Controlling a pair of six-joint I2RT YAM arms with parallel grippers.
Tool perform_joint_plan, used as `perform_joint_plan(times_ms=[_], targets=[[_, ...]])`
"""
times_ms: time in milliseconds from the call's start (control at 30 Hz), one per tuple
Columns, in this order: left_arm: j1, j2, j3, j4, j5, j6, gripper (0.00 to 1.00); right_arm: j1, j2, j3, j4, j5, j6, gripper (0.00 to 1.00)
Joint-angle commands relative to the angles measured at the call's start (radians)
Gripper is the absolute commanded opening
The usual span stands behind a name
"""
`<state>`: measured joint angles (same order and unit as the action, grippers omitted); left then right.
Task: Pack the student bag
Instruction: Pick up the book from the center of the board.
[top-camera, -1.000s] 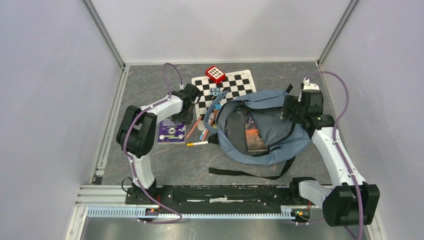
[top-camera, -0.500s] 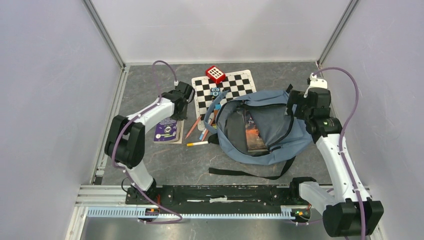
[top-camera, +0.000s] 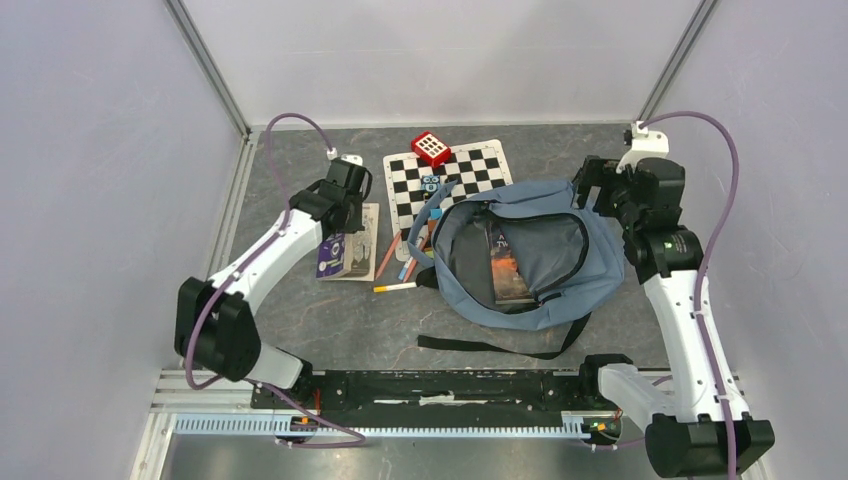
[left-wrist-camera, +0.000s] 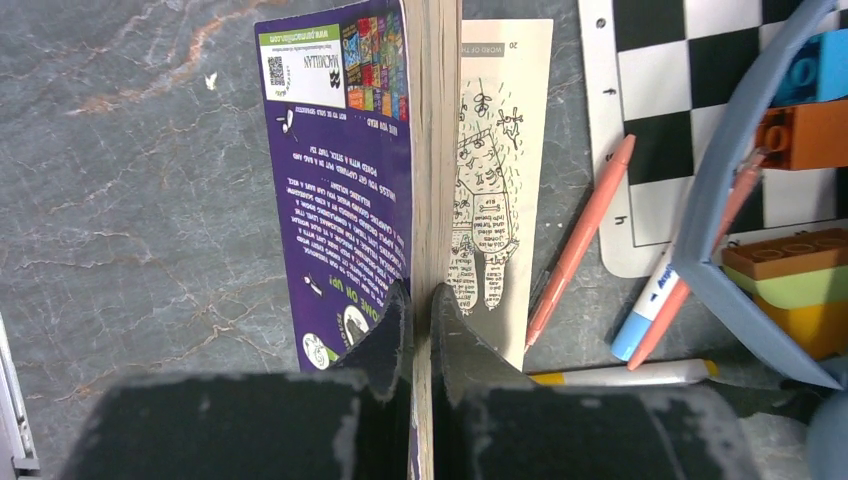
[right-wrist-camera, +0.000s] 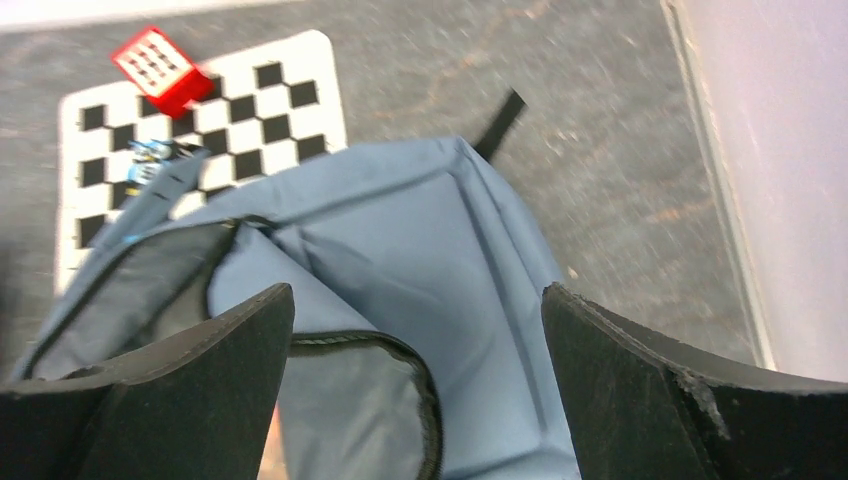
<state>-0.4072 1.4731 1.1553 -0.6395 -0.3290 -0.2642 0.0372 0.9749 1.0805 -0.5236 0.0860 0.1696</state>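
The student bag lies open in the middle of the table, blue-grey, with a dark book inside it. A purple-covered book left of the bag is lifted on edge. My left gripper is shut on its cover and block of pages, while one illustrated page lies flat on the table. In the top view that gripper is at the book's far end. My right gripper hangs open above the bag's far right corner, holding nothing.
A chessboard mat with a red block lies behind the bag. Pencils and markers lie between book and bag, next to toy bricks. A black strap trails toward the arm bases. Walls close in on both sides.
My left gripper shut on the purple book and rose, tipping the book up on edge. The right arm rose and drew back toward the far right corner.
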Motion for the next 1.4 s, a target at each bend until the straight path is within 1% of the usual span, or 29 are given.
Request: perform_joint_plan(times_ms=[0,67,133,233,400,533,633,733,933,1033,1200,1367], targets=[[0.021,-0.103,-0.009,0.024,0.026,-0.037,0.02,0.007,0.033,0.089,0.102,-0.219,0.044,0.98],[0.037,-0.125,-0.026,0.028,0.058,-0.054,0.02,0.051,0.068,0.096,0.146,-0.279,0.098,0.98],[0.056,-0.152,-0.055,0.04,0.088,-0.073,0.02,0.132,0.101,0.107,0.185,-0.27,0.14,0.98],[0.067,-0.204,-0.086,0.059,0.104,-0.091,0.02,0.278,0.171,0.143,0.222,-0.217,0.185,0.98],[0.07,-0.305,-0.099,0.067,0.129,-0.113,0.02,0.444,0.305,0.198,0.274,-0.215,0.278,0.98],[0.07,-0.388,-0.12,0.084,0.166,-0.148,0.02,0.54,0.416,0.245,0.304,-0.239,0.32,0.98],[0.071,-0.453,-0.145,0.108,0.205,-0.172,0.02,0.583,0.49,0.273,0.338,-0.298,0.374,0.98],[0.07,-0.496,-0.165,0.133,0.251,-0.187,0.02,0.623,0.551,0.289,0.377,-0.324,0.407,0.98],[0.071,-0.55,-0.2,0.203,0.337,-0.218,0.02,0.677,0.661,0.359,0.419,-0.382,0.478,0.98],[0.07,-0.566,-0.227,0.24,0.382,-0.23,0.02,0.689,0.699,0.375,0.46,-0.383,0.538,0.98],[0.07,-0.578,-0.251,0.292,0.436,-0.257,0.02,0.707,0.756,0.418,0.453,-0.363,0.577,0.98],[0.07,-0.574,-0.26,0.316,0.461,-0.264,0.02,0.723,0.794,0.455,0.452,-0.365,0.598,0.98]])
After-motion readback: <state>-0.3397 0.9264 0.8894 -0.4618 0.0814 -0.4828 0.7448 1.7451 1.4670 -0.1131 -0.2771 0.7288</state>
